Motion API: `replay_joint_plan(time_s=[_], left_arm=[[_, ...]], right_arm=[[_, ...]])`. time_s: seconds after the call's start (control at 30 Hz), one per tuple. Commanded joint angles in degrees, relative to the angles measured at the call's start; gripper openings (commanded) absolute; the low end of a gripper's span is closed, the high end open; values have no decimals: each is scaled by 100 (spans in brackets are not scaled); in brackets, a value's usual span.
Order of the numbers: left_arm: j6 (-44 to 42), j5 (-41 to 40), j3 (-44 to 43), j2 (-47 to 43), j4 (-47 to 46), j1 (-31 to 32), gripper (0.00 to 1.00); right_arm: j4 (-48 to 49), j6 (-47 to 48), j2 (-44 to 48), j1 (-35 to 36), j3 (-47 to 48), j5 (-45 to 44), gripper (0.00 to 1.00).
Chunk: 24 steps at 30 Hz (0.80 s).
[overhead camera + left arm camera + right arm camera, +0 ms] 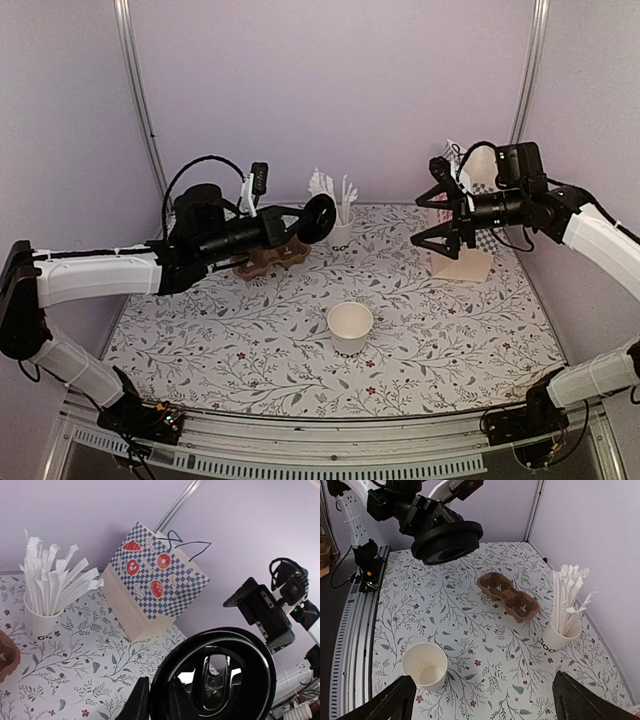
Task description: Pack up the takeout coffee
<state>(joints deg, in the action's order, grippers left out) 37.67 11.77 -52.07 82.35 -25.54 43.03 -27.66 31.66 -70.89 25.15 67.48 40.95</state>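
lid [320, 217] clamped in left gripper [302, 222], aloft; right gripper [433, 217] spread wide; cup [350, 322] uncovered.

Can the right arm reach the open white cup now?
Probably yes: the right gripper is open and empty, the cup stands alone, and the left gripper holds the black lid up, clear of the path.

Overhead view, two opposed wrist views
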Motion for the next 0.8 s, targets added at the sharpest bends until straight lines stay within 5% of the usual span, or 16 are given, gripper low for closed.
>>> replay_joint_plan(time_s=[0.0,0.3,0.77], left_arm=[[156,842,224,-218,-950,4,15],[1076,1547,610,-238,-2337,80,15],[1572,857,1112,-262,-3402,308,14]], right_arm=[[-681,-399,-693,398,1001,905,99],[-788,-435,-1430,1361,2113,520,99],[-289,-935,-1942,2299,2794,-552,99]])
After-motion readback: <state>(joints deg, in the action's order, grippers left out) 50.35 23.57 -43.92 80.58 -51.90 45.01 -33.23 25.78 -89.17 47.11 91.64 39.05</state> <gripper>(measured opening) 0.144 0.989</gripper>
